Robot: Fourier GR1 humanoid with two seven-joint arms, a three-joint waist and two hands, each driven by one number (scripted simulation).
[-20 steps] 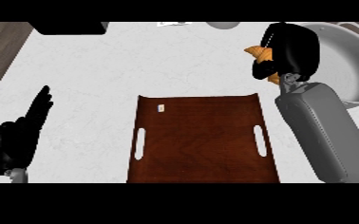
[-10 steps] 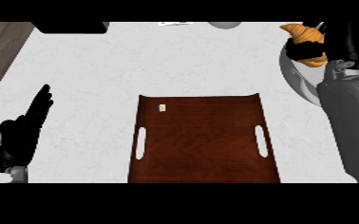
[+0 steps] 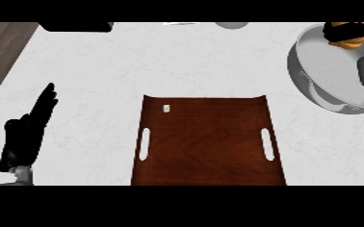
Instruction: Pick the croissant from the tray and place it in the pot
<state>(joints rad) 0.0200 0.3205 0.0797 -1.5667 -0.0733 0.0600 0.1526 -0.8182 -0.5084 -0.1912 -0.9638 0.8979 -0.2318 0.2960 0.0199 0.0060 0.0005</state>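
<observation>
Brown wooden tray (image 3: 206,144) with two slot handles is set nearest on the white counter (image 3: 177,62); a small white tag (image 3: 165,108) is noted near its far left corner. Left hand (image 3: 25,134) is shown at the left edge, fingers straight and holding nothing. Grey pot (image 3: 313,77) is placed at the right. Over its far side, the croissant (image 3: 348,42) is grasped beneath the curled fingers (image 3: 337,28) of the right hand (image 3: 347,29).

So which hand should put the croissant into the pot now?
Right. The right hand holds the croissant above the pot, while the left hand rests open by the far left edge.
</observation>
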